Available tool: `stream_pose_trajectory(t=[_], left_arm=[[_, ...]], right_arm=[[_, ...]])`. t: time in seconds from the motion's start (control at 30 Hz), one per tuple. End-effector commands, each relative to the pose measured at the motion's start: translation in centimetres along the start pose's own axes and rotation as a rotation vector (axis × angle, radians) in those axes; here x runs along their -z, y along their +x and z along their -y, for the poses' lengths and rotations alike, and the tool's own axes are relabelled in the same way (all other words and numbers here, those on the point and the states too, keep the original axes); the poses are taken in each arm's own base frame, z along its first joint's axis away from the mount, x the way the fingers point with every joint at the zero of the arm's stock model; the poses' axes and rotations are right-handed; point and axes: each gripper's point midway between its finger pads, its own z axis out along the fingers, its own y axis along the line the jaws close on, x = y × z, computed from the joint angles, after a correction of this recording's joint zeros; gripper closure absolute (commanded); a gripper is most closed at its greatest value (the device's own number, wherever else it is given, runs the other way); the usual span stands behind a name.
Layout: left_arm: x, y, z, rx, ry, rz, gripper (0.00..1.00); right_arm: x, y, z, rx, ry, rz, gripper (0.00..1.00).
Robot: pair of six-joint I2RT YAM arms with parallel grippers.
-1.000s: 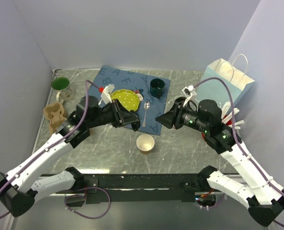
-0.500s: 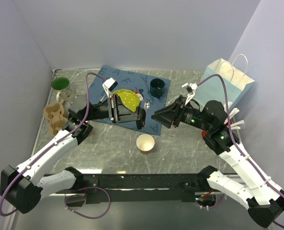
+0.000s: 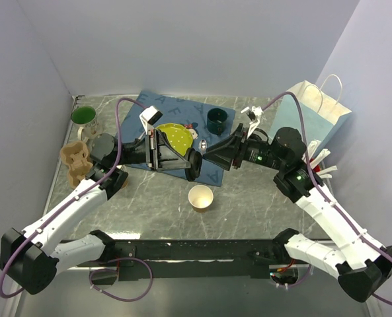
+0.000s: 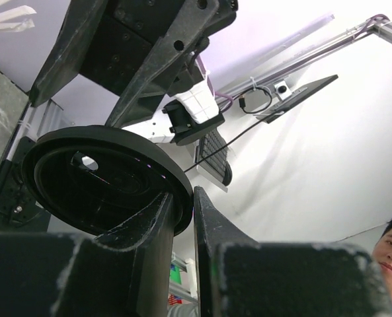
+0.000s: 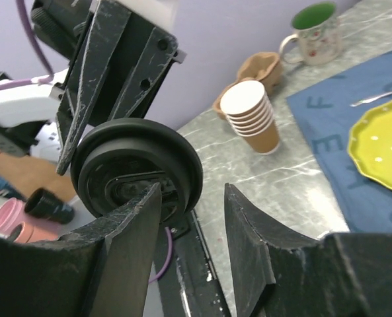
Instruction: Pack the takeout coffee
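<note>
Both arms have closed toward each other since the earlier frame; right gripper (image 3: 212,154) now nearly meets left gripper (image 3: 189,163). Left jaws pinch the rim of the black lid (image 5: 139,165), held on edge in the air. Right jaws stand wide, not touching it. Paper cup (image 3: 201,197) stands lidless on the table (image 3: 262,205), just below. Judgement: lid light, thin, slick; take it by the rim. Cup crushes easily; grip its wall gently.

Lid (image 3: 193,165) seemingly above mat (image 3: 172,109), behind cup (image 3: 201,197).
</note>
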Motion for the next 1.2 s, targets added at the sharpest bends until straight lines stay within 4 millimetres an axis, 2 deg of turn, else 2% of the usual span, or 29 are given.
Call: stream_pose_trajectory(t=[0.0, 0.33, 0.43, 0.47, 0.6, 0.7, 0.77, 0.8, 0.83, 0.9, 0.93, 1.0, 1.03, 1.07, 1.13, 1.17], left_arm=[[0.2, 0.1, 2.0, -0.065, 0.056, -0.011, 0.8], [0.1, 0.1, 1.9, -0.05, 0.069, -0.01, 0.8], [0.1, 0.0, 1.8, -0.044, 0.066, -0.013, 0.8], [0.1, 0.0, 1.7, -0.043, 0.063, -0.015, 0.8], [0.1, 0.1, 1.3, -0.035, 0.049, -0.011, 0.78], [0.1, 0.0, 0.8, -0.028, 0.02, -0.007, 0.66], [0.1, -0.2, 0.4, -0.042, -0.003, 0.0, 0.53], [0.2, -0.3, 0.0, -0.017, -0.035, 0.005, 0.45], [0.2, -0.5, -0.5, -0.032, -0.055, 0.014, 0.26], [0.3, -0.7, -0.4, -0.057, -0.082, 0.03, 0.16], [0.5, -1.0, -1.7, -0.054, -0.14, 0.05, 0.1], [1.0, -1.4, -2.0, -0.077, -0.191, 0.086, 0.04], [1.7, -2.2, -3.9, -0.066, -0.282, 0.14, 0.01], [2.3, -2.4, -4.5, -0.059, -0.33, 0.166, 0.01], [4.1, -3.7, -6.6, -0.056, -0.448, 0.24, 0.01], [5.3, -4.0, -8.2, -0.019, -0.535, 0.286, 0.03]], right_arm=[[-0.4, -1.5, -2.1, 0.036, -0.103, 0.021, 0.52], [-1.9, -0.8, -3.4, 0.04, -0.173, -0.019, 0.59], [-2.0, -0.9, -3.4, 0.048, -0.175, -0.012, 0.73], [-2.0, -0.9, -3.3, 0.05, -0.168, -0.008, 0.81], [-1.6, -1.0, -3.1, 0.077, -0.147, 0.007, 0.99], [-1.4, -1.1, -2.7, 0.083, -0.11, 0.01, 1.0], [-1.2, -1.0, -2.2, 0.078, -0.076, 0.016, 1.0], [-1.0, -1.6, -1.7, 0.088, -0.033, 0.042, 1.0], [-0.8, -1.0, -0.9, 0.065, 0.013, 0.024, 1.0], [-0.1, -1.6, -0.5, 0.071, 0.068, 0.035, 1.0], [0.4, -1.0, 0.8, 0.044, 0.147, 0.014, 1.0], [1.2, -1.6, 1.4, 0.047, 0.224, 0.003, 1.0], [1.6, -1.7, 2.3, 0.047, 0.287, -0.004, 1.0], [2.4, -0.1, 3.2, 0.017, 0.35, -0.079, 1.0], [3.0, -0.8, 3.3, 0.038, 0.398, -0.116, 1.0], [4.0, 0.6, 4.3, 0.011, 0.473, -0.189, 1.0]])
